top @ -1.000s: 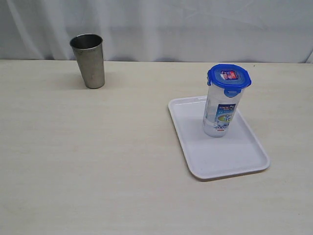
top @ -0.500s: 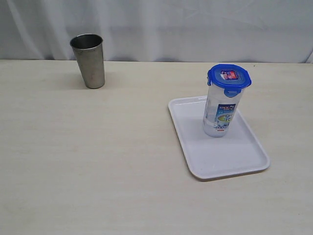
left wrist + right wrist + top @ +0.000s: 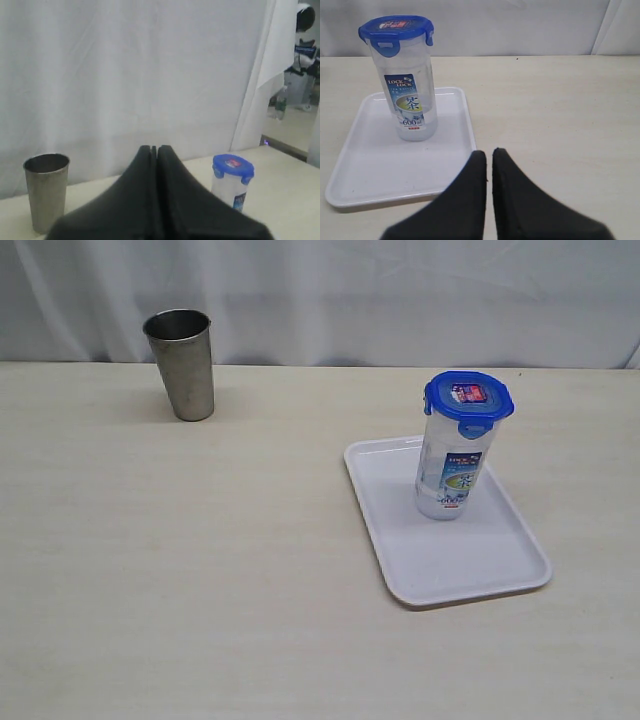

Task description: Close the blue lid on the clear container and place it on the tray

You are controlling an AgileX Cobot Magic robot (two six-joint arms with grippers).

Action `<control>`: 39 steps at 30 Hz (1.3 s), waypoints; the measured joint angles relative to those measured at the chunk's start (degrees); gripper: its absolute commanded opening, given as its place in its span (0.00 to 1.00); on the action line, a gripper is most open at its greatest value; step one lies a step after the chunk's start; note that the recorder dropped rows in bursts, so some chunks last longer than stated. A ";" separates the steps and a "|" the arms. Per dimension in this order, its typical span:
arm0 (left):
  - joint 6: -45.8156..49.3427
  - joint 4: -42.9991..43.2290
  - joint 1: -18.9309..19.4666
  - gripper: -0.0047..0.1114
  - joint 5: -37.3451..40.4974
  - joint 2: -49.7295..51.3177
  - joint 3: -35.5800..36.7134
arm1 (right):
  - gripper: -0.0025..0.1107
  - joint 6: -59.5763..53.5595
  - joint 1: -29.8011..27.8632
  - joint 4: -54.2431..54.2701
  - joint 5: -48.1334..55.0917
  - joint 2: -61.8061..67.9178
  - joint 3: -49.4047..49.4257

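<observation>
The clear container (image 3: 449, 472) stands upright on the white tray (image 3: 470, 560), right of the table's middle. The blue lid (image 3: 468, 396) sits on top of it with its flaps down. Both show in the right wrist view too, container (image 3: 410, 100), lid (image 3: 395, 29) and tray (image 3: 380, 170), and farther off in the left wrist view, container (image 3: 231, 187) and lid (image 3: 232, 167). My left gripper (image 3: 154, 148) is shut and holds nothing. My right gripper (image 3: 489, 152) is shut and empty. Neither gripper appears in the exterior view.
A grey steel cup (image 3: 181, 364) stands at the back left of the table, also in the left wrist view as the cup (image 3: 46, 192). A white curtain (image 3: 400, 290) hangs behind the table.
</observation>
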 measured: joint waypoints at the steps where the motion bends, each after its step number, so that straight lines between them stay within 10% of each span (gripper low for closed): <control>1: 0.26 -0.30 2.34 0.04 -4.62 -2.09 3.33 | 0.06 0.00 0.00 0.00 0.00 0.00 0.00; 15: 1.09 -5.54 28.39 0.04 -9.59 -19.42 18.61 | 0.06 0.00 0.00 0.00 0.00 0.00 0.00; 39: 10.89 -6.57 32.06 0.04 6.60 -19.53 19.75 | 0.06 0.00 0.00 0.00 0.00 0.00 0.00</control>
